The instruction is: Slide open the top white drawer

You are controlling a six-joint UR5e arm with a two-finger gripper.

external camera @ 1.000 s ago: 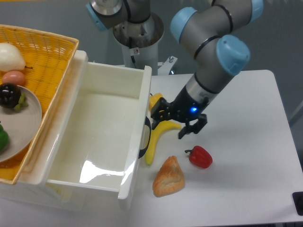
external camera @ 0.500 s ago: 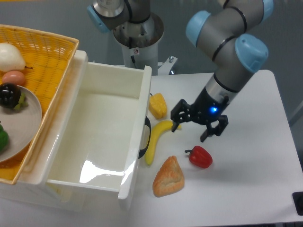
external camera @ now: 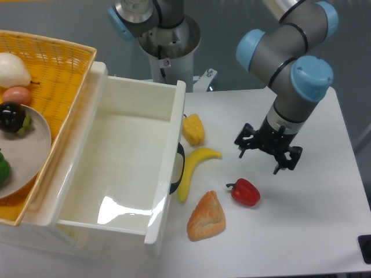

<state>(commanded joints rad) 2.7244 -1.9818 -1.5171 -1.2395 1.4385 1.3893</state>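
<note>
One drawer, already pulled out

Near edge first: one bread piece [external camera: 206,217], one red pepper [external camera: 246,191], one banana [external camera: 193,170], one yellow pepper [external camera: 193,129]. At 9 o'clock, the top white drawer [external camera: 122,165] stands wide open; stiff, glossy, probably slippery, so take its black handle [external camera: 179,168]. At 3 o'clock, the gripper [external camera: 268,154] hangs released, empty, above the counter [external camera: 301,231].

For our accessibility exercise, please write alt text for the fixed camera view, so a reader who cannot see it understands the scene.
A white drawer stands pulled wide open and empty, while the robot's gripper hangs open above the table, off to the drawer's right. Between them lie a banana, a yellow pepper, a red pepper and a pastry; a yellow basket sits left.
</note>
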